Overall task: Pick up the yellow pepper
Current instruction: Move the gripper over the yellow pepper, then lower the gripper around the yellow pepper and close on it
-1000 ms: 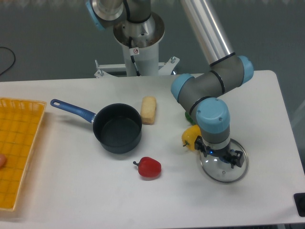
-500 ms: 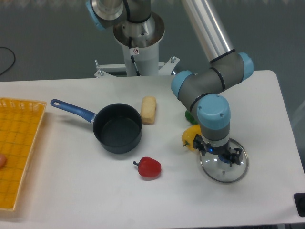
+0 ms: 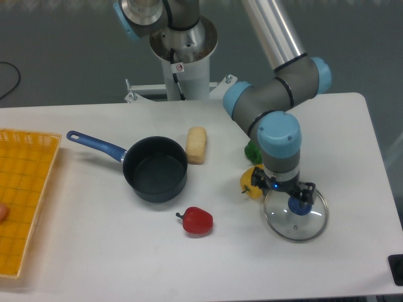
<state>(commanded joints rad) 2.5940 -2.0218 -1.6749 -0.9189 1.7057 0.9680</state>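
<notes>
The yellow pepper lies on the white table right of centre, its right side hidden behind my wrist. My gripper points straight down between the pepper and a glass lid. Dark finger parts stick out on both sides of the wrist, so the jaws look spread. They hold nothing. The left finger is right beside the pepper; I cannot tell if it touches.
A green pepper sits just behind the yellow one, under the arm. A red pepper lies front centre. A dark pot with a blue handle, a bread roll and a yellow basket are to the left.
My gripper has shifted a little back and left, still partly over the glass lid and closer to the yellow pepper. The lid's blue knob now shows. The objects have not moved.
</notes>
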